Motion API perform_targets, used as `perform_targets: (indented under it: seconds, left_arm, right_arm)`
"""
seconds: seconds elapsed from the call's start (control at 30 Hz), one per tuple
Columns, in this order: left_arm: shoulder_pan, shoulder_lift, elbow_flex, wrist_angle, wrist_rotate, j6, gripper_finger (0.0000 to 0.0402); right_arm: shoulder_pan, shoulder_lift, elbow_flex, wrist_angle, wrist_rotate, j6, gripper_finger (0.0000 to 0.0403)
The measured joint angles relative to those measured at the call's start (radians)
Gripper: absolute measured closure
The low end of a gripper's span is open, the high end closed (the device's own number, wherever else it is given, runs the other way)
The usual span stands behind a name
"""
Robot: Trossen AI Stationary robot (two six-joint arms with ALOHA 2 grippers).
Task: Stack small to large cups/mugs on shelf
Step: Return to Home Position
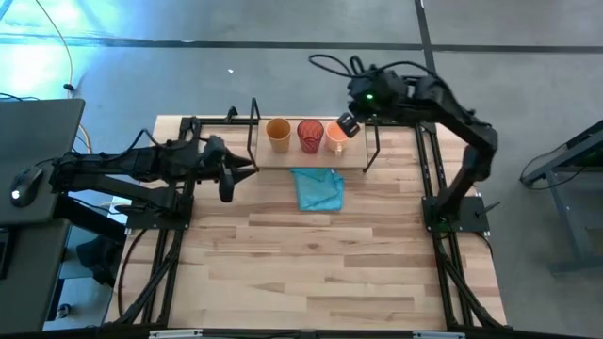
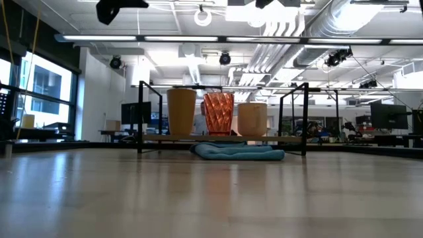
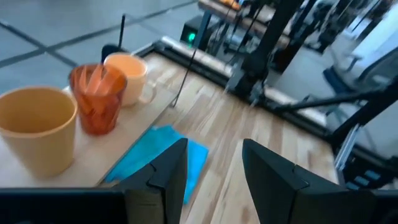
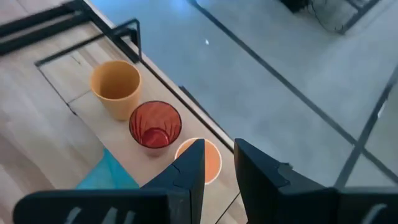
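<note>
Bright, even indoor light. Low view: ceiling strip lights (image 2: pixel 218 38) and a window (image 2: pixel 43 89) glow, the table (image 2: pixel 211 198) has a soft sheen, and light shines through the red cup (image 2: pixel 219 114). High view: blue-white glare on the floor (image 1: pixel 38 42). Shadows are faint.

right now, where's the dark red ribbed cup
In the high view the dark red ribbed cup stands mid-row on the low light-wood shelf, between the mustard-tan tumbler on its left and the bright orange mug.

On my shelf (image 1: pixel 359 159) the tumbler (image 1: pixel 278 134) stands left, the ribbed cup (image 1: pixel 310 135) middle, the mug (image 1: pixel 335 138) right, with a cloth (image 1: pixel 317 188) lying before it on my table (image 1: pixel 311 264).
</note>
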State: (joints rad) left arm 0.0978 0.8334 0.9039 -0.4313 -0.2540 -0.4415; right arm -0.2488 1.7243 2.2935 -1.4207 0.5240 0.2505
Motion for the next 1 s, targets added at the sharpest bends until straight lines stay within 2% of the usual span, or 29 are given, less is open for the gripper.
perform_targets:
  seconds: [0.33,0.7,1.0]
  left_arm:
    - [0.0,0.0,0.0,0.197,0.0,0.027,0.0259]
    - [0.0,0.002,0.0,0.368,-0.019,0.112,0.0259]
    - [0.0,0.002,0.0,0.471,-0.022,0.187,0.0259]
  right_arm:
    - [0.038,-0.136,-0.002,0.022,-0.038,-0.138,0.0325]
    - [0.049,-0.276,-0.002,0.036,-0.193,-0.302,0.0325]
    - [0.049,-0.372,-0.002,0.059,-0.364,-0.391,0.0325]
